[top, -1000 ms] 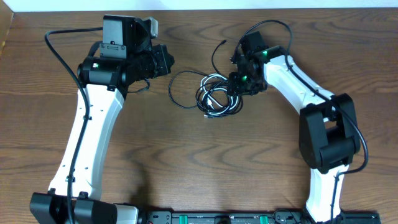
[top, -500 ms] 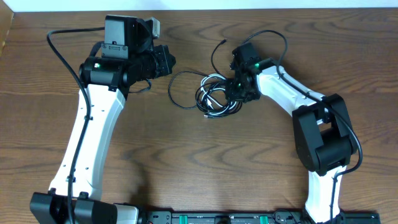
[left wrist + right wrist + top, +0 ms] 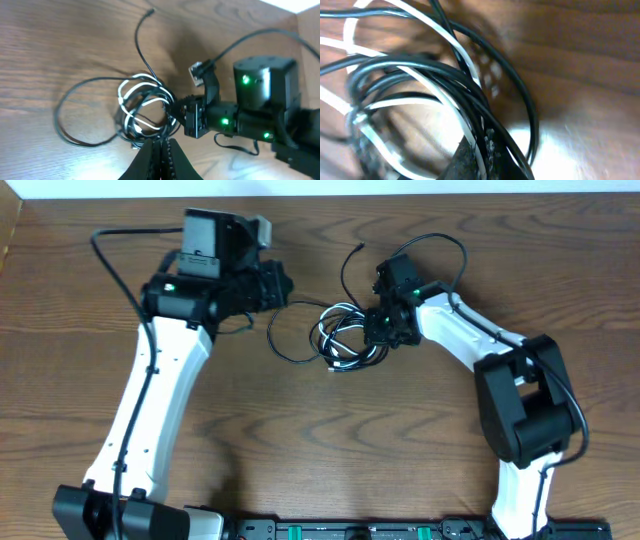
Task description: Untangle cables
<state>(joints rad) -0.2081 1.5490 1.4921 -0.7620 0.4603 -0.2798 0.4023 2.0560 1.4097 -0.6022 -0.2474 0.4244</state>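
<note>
The thin black cable (image 3: pixel 283 345) and the white cable (image 3: pixel 340 332) lie tangled in a small coil at the table's middle back. A black loop runs out to the left, and a black end (image 3: pixel 352 258) runs up toward the back. My right gripper (image 3: pixel 382 328) is at the coil's right side. In the right wrist view its fingers (image 3: pixel 482 152) are shut on white and black strands (image 3: pixel 445 95). My left gripper (image 3: pixel 278 284) is left of the coil, apart from it. In the left wrist view its jaws (image 3: pixel 159 150) are shut and empty, and the coil (image 3: pixel 145 107) lies ahead of them.
The table is brown wood, with its back edge (image 3: pixel 330 192) just beyond the arms. The right arm's thick black wire (image 3: pixel 440 240) arches above its wrist. The arm bases and a black rail (image 3: pixel 340 530) are along the front edge.
My left arm has moved to the right, closer to the coil. My right gripper has stayed on the coil's right side, and the coil has shifted slightly.
</note>
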